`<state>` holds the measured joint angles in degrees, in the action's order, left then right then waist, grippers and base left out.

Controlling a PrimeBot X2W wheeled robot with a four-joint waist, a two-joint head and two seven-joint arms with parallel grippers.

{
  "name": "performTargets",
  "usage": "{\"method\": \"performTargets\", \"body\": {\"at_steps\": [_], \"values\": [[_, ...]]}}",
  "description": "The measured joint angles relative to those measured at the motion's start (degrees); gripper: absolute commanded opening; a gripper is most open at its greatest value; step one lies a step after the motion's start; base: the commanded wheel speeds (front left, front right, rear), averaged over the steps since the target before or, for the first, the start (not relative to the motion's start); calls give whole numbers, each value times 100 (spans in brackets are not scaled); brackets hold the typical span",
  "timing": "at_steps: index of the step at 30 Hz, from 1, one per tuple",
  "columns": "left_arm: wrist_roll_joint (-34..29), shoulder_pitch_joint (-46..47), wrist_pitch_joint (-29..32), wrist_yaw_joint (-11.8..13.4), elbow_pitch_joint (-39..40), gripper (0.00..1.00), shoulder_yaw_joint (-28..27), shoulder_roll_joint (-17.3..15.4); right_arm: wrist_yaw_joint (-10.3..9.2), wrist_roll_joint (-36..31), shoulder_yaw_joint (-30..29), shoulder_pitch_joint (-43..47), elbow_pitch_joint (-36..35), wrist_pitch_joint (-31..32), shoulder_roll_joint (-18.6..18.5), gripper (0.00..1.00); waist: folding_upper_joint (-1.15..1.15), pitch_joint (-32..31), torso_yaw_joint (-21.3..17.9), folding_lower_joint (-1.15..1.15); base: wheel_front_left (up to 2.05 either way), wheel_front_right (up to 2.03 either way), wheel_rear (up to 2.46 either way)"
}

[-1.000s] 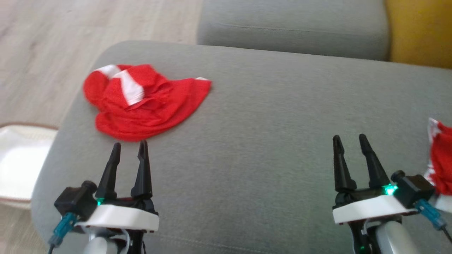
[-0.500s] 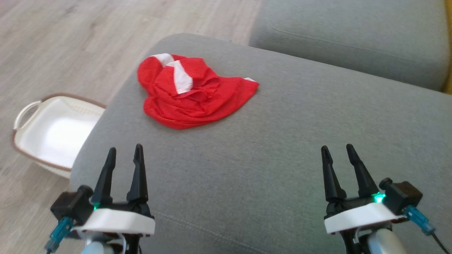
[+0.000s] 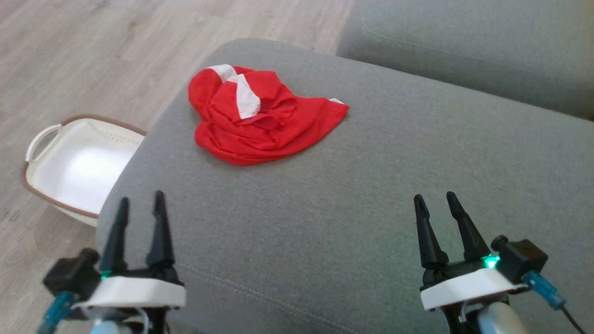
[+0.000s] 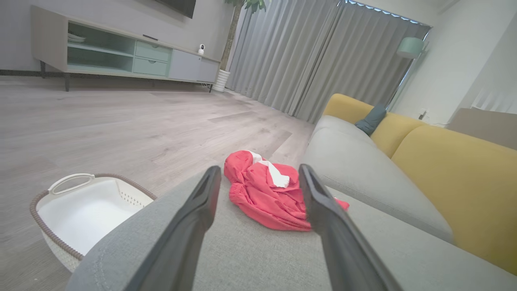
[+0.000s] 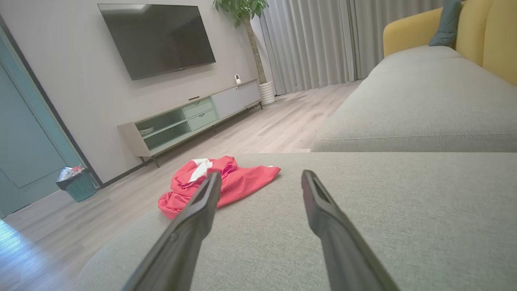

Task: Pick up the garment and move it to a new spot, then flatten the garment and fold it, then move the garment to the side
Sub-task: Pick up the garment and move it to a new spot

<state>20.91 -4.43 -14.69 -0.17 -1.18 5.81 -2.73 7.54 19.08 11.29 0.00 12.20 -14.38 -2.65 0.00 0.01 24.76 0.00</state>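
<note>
Lying in a crumpled heap on the grey cushion (image 3: 352, 195), the red garment (image 3: 264, 116) sits near that cushion's far left corner, with white bands showing across its upper folds. One edge of it spreads out flat toward the cushion's middle, and the rest is bunched and wrinkled.

At the cushion's near left edge the left pincer (image 3: 140, 202) hovers, its two dark fingers parted and holding nothing. Its tips point up toward the garment but are well apart from it. In the left wrist view the garment shows between the two fingers, farther along the cushion.

Over the cushion's near right part the right pincer (image 3: 434, 197) hangs, likewise released and empty, with bare grey fabric between its fingers. A green light glows at the base of each pincer.

Beside the cushion's left edge, down on the wooden floor (image 3: 93, 51), stands a white basket (image 3: 79, 167) with a brown rim and a handle.
</note>
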Motion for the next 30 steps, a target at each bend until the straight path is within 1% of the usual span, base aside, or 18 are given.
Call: {"method": "performTargets", "body": {"at_steps": [5,9,12,14,15,19,22,26,30], "values": [[-16,183,0,-37,13,100,-353,0,-1,-112,-58,-79,-1,0,0,100,0,190,-171,0,0,0,0],[-235,701,0,-199,-152,100,-604,10,-1,-282,-198,-244,-23,0,0,100,0,460,-330,0,0,0,0],[-378,1227,-1,-276,-581,100,-666,-33,0,-432,-394,-426,-51,0,0,100,0,695,-465,0,0,0,0],[-497,1581,87,-343,-964,100,-595,-178,-1,-534,-563,-517,-92,0,-1,100,0,854,-561,1,0,0,0],[-565,1980,382,-397,-1308,100,-538,-377,0,-624,-753,-578,-164,0,-3,100,0,1021,-655,1,0,0,0],[-557,2949,1125,-590,-1963,100,-321,-712,-1,-806,-1044,-725,-285,0,-4,100,0,1356,-829,1,0,0,0],[-513,3681,1777,-694,-2512,100,29,-1006,-1,-969,-1168,-871,-338,0,-4,100,0,1597,-948,1,0,0,0],[-73,4480,2542,-698,-3179,100,265,-1163,-1,-1085,-1215,-1018,-428,1,-5,100,0,1889,-1096,2,0,0,0],[192,4996,3065,-735,-3698,100,687,-1351,-1,-1120,-1214,-1145,-552,4,-8,100,0,2152,-1256,2,0,0,0]]}}
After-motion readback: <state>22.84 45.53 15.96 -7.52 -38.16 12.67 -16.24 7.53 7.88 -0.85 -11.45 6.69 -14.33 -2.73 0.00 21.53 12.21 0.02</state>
